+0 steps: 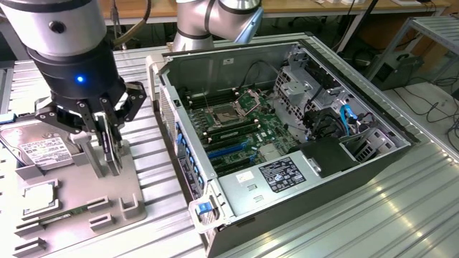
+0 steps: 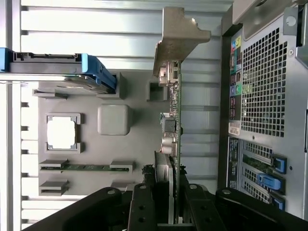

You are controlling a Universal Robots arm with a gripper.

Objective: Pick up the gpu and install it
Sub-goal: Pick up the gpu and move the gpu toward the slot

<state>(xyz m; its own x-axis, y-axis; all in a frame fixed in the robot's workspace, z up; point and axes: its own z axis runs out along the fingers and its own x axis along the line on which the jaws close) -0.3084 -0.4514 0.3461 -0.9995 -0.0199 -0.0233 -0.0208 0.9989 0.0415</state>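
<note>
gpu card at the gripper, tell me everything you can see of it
The thin green circuit-board gpu appears edge-on in the wrist view, with a bent silvery metal end bracket, small silver connectors along one face and a silvery metal heatsink. It stands upright on its edge in the pale grey plastic holder tray, beside the open computer case. The black gripper is closed on it, a finger on each side.

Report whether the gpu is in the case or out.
Out: the gpu stands on edge at the grey tray, outside the open case.
</note>
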